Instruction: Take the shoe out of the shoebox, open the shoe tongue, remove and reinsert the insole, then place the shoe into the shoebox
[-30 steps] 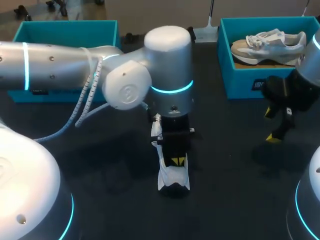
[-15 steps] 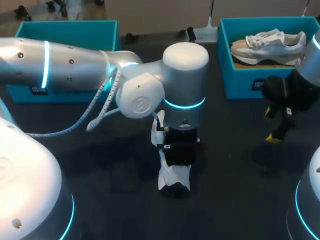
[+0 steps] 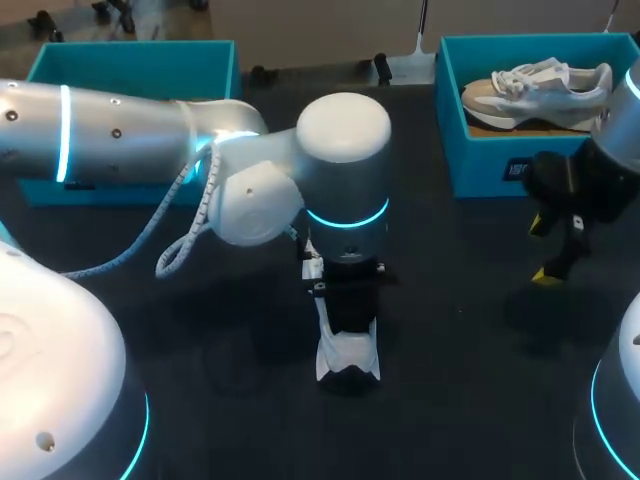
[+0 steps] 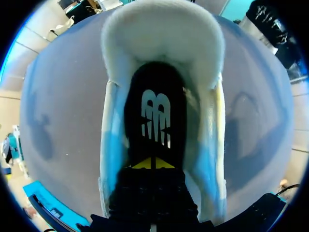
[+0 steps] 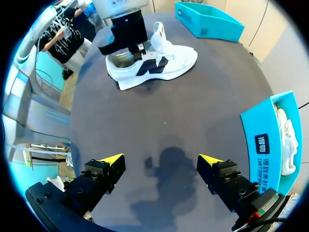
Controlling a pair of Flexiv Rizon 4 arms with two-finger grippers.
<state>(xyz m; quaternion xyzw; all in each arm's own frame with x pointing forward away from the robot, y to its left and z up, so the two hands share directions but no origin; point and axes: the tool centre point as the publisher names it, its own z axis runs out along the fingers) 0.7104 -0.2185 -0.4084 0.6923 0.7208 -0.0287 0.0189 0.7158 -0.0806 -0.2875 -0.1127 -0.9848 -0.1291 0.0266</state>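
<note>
Left wrist view: left claw (image 4: pixel 153 163), tips pressed together, sits in the shoe (image 4: pixel 159 29) to reach the insole (image 4: pixel 154 87); right claw (image 5: pixel 160 158) hangs spread, empty.

The head view looks down from high above and behind on the dark table (image 3: pixel 460 350). The left wrist view stares straight down, very close, into the white sneaker with a black insole (image 4: pixel 154 121). The right wrist view hangs farther off, facing across the table toward that sneaker; all three views share it.
</note>
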